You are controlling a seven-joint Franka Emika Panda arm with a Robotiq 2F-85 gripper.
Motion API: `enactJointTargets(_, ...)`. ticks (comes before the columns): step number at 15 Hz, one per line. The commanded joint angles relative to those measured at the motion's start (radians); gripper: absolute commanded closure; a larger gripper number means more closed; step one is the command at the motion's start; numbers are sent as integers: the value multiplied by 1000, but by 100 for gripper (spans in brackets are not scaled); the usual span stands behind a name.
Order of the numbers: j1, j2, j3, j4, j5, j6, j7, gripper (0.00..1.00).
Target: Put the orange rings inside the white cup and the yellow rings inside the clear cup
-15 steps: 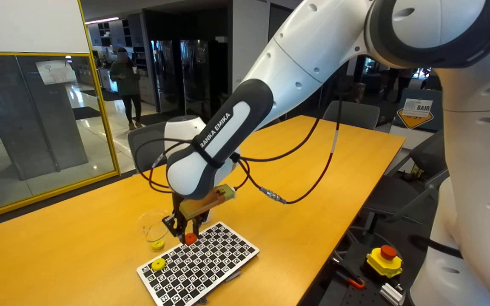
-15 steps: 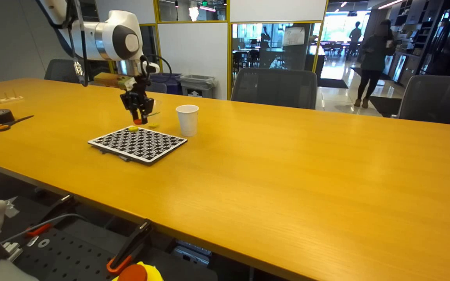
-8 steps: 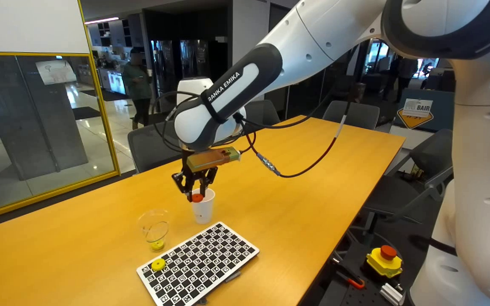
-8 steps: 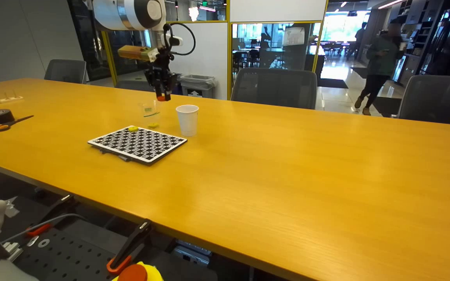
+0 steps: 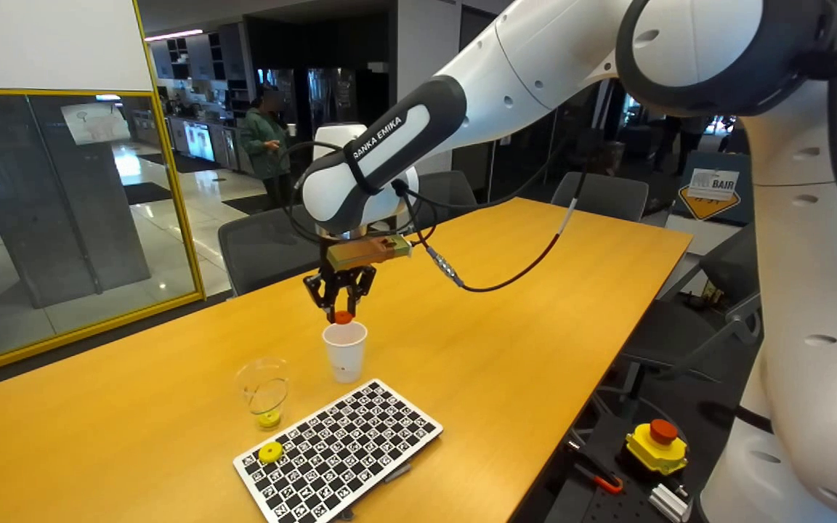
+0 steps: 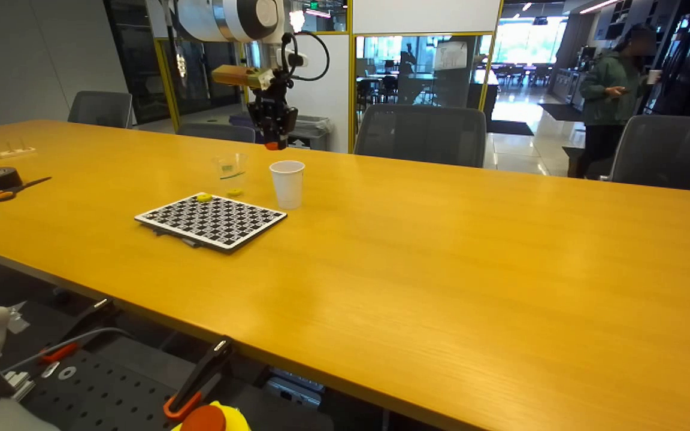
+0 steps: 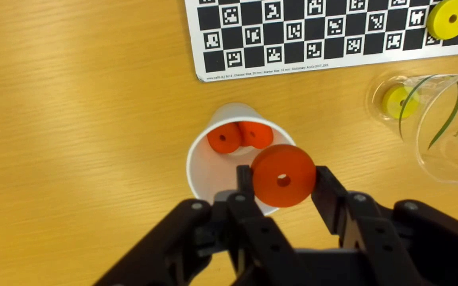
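The gripper (image 7: 284, 175) pinches an orange ring (image 7: 282, 161), higher than the rim of the upright white cup (image 5: 346, 359) and near it (whether squarely over the mouth, I can't tell). Two more orange rings (image 7: 229, 145) lie at the bottom of that cup. One yellow ring (image 7: 395, 104) sits inside the clear cup (image 7: 437, 131); another yellow ring (image 7: 441, 24) rests on the checkered board (image 7: 292, 31).

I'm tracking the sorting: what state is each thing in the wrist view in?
White cup, upright, two orange rings visible inside
Clear cup, upright, yellow ring inside
Pincer, shut on the held ring
Held ring, orange, higher than the white cup
Board, pattern up
Loose yellow ring, flat on the board
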Motion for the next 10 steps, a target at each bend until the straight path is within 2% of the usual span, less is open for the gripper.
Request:
enactJointTargets(1,-27,72,4,97,40,-45,-58,77)
enactJointTargets(7,-46,130,3,158,57,-74,-85,76)
enactJointTargets(8,-48,134,4,163,59,-78,-86,33)
enactJointTargets(9,-48,137,4,167,59,-80,-85,32)
enactJointTargets(10,-46,137,4,167,58,-80,-81,26)
